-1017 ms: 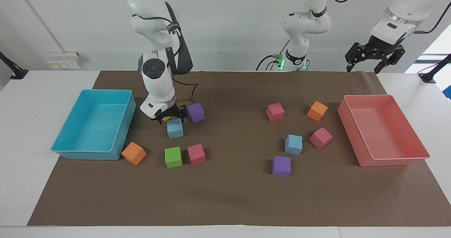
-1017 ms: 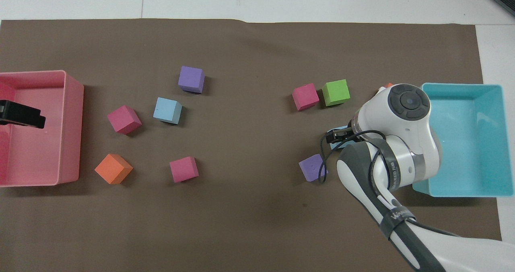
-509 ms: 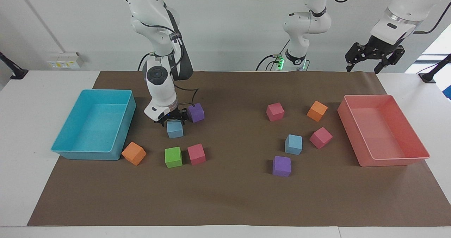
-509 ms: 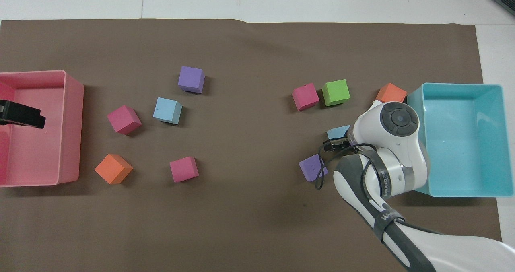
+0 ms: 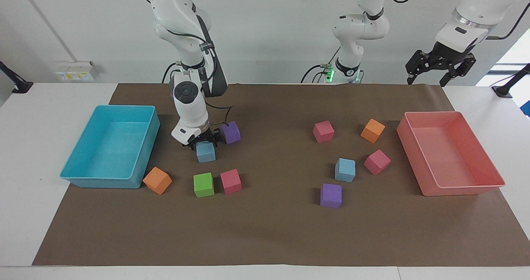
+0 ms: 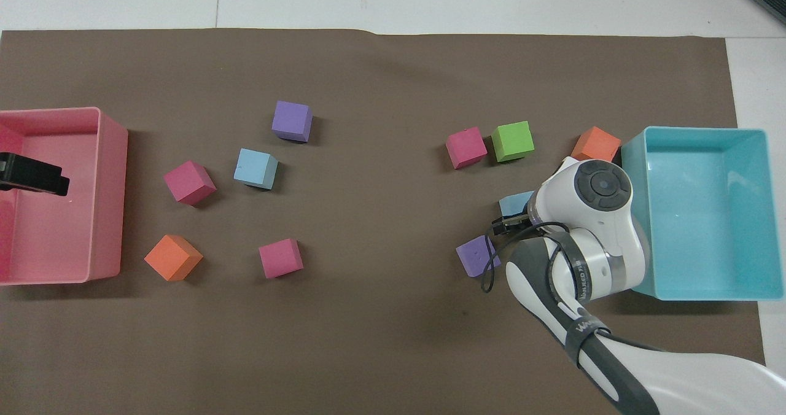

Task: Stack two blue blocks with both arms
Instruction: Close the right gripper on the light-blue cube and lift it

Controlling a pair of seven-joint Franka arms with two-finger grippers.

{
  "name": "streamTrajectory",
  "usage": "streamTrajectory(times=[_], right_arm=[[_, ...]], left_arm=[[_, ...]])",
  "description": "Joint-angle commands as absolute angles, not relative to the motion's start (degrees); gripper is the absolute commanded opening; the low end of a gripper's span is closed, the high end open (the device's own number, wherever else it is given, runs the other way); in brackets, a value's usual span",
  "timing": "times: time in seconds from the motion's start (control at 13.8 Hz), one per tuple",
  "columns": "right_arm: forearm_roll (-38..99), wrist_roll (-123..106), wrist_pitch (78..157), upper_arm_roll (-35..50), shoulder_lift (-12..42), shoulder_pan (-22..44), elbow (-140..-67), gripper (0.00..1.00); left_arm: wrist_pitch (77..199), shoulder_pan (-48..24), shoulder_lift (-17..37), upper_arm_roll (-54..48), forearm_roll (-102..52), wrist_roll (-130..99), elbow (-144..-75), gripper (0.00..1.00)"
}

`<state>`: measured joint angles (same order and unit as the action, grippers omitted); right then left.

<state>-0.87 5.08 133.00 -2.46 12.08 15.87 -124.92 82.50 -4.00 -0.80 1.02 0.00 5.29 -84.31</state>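
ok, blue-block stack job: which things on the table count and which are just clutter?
In the job:
- blue block under the right gripper
- second blue block toward the left arm's end
- left gripper, waiting, raised

Lying about:
- purple blocks
- pink blocks
- orange blocks
- green block
- turquoise tray
- pink tray

A white table carries a brown paper sheet. On the sheet, at the right arm's end, sit a turquoise tray, an orange cube, a green cube, a pink cube, a blue block and a purple cube. At the left arm's end sit a pink tray, two pink cubes, an orange cube, a blue block and a purple cube.
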Motion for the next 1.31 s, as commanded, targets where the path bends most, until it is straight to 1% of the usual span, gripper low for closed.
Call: streamTrajectory(times=[0.0,0.07,0.15,0.36,0.44,0.58,0.73,1.02,1.24], right_arm=[[0.2,3.1,135.0,-2.5,12.7,15.6,-125.4,1.00],[0.2,3.1,135.1,-2.5,12.7,15.6,-125.4,1.00],[0.2,3.1,135.1,-2.5,12.7,15.6,-125.4,0.85],[0.2,3.2,135.0,-2.5,12.6,15.7,-125.3,0.06],[0.2,3.3,134.8,-2.5,12.6,15.7,-125.2,0.00],[0.2,3.1,134.1,-2.5,12.2,15.7,-124.5,0.00],[0.2,3.4,132.5,-2.5,10.6,15.6,-123.2,0.00],[0.2,4.0,125.9,-2.5,7.2,15.6,-119.0,0.00],[0.2,6.3,119.2,-2.4,6.9,15.8,-113.4,0.00]], left_arm=[[81.8,-3.3,-1.1,0.5,0.5,5.5,-84.0,1.00],[81.8,-3.3,-1.1,0.5,0.4,5.5,-84.0,1.00],[81.8,-3.3,-1.1,0.5,0.4,5.5,-84.0,1.00],[81.8,-3.3,-1.1,0.5,0.4,5.5,-84.0,1.00],[81.8,-3.3,-1.1,0.5,0.4,5.5,-84.0,1.00],[81.8,-3.3,-1.1,0.5,0.5,5.5,-84.0,1.00],[81.8,-3.3,-1.1,0.5,0.4,5.5,-84.0,1.00],[81.8,-3.3,-1.1,0.5,0.4,5.5,-84.0,1.00],[81.8,-3.3,-1.1,0.5,0.4,5.5,-84.0,1.00]])
